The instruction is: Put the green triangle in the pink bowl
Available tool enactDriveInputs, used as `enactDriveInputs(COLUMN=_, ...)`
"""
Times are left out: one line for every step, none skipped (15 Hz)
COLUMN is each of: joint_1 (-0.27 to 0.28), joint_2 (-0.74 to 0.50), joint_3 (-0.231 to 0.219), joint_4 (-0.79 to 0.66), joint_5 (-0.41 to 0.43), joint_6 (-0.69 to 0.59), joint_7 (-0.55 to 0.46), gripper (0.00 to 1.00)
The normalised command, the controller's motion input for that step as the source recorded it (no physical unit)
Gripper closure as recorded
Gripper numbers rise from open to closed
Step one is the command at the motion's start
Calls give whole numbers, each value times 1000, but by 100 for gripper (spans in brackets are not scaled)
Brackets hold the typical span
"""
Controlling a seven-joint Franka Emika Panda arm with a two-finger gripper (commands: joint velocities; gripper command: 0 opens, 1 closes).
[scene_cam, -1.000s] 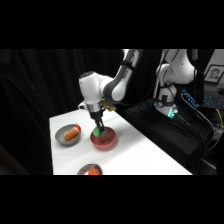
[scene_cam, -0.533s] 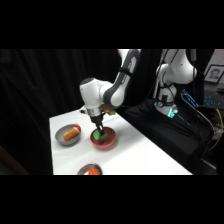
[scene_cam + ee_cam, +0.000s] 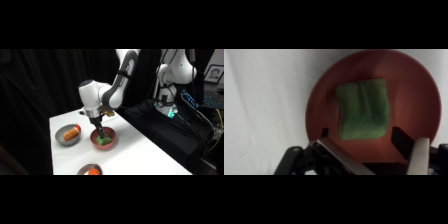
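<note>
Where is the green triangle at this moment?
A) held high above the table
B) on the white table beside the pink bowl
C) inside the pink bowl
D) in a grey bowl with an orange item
C: the wrist view shows the green triangle lying on the floor of the pink bowl, with the gripper open over it.

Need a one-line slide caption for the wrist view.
Open gripper poised above the green triangle, which lies inside the pink bowl on the white table.
</note>
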Motion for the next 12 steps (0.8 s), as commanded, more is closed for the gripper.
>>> enactDriveInputs(joint_1=-106, joint_2=-24, joint_3=95, joint_4=100, joint_5=163, joint_6=-120, joint_7=-187, gripper=0)
enactDriveInputs(joint_1=-120, joint_2=-84, joint_3=108, joint_4=70, joint_5=177, joint_6=-172, joint_7=-229, gripper=0)
enactDriveInputs(joint_1=-119, joint_2=-143, joint_3=106, joint_4=36, joint_5=176, joint_6=-201, joint_7=-238, gripper=0)
enactDriveInputs(joint_1=-118, joint_2=-204, joint_3=105, joint_4=2, joint_5=178, joint_6=-225, joint_7=-254, gripper=0)
enactDriveInputs(joint_1=-113, joint_2=-264, joint_3=100, joint_4=-33, joint_5=175, joint_6=-239, joint_7=-262, gripper=0)
enactDriveInputs(joint_1=-100, joint_2=-319, joint_3=86, joint_4=-66, joint_5=164, joint_6=-247, joint_7=-248, gripper=0)
enactDriveInputs(joint_1=-90, joint_2=-383, joint_3=76, joint_4=-102, joint_5=155, joint_6=-270, joint_7=-238, gripper=0)
enactDriveInputs(joint_1=-67, joint_2=-418, joint_3=55, joint_4=-120, joint_5=130, joint_6=-285, joint_7=-207, gripper=0)
enactDriveInputs(joint_1=-59, joint_2=-442, joint_3=49, joint_4=-135, joint_5=130, joint_6=-287, joint_7=-202, gripper=0)
enactDriveInputs(joint_1=-51, joint_2=-444, joint_3=43, joint_4=-137, joint_5=130, joint_6=-287, joint_7=-197, gripper=0)
enactDriveInputs(joint_1=-40, joint_2=-448, joint_3=37, joint_4=-138, joint_5=125, joint_6=-292, joint_7=-197, gripper=0)
enactDriveInputs(joint_1=-26, joint_2=-438, joint_3=29, joint_4=-138, joint_5=117, joint_6=-278, joint_7=-188, gripper=0)
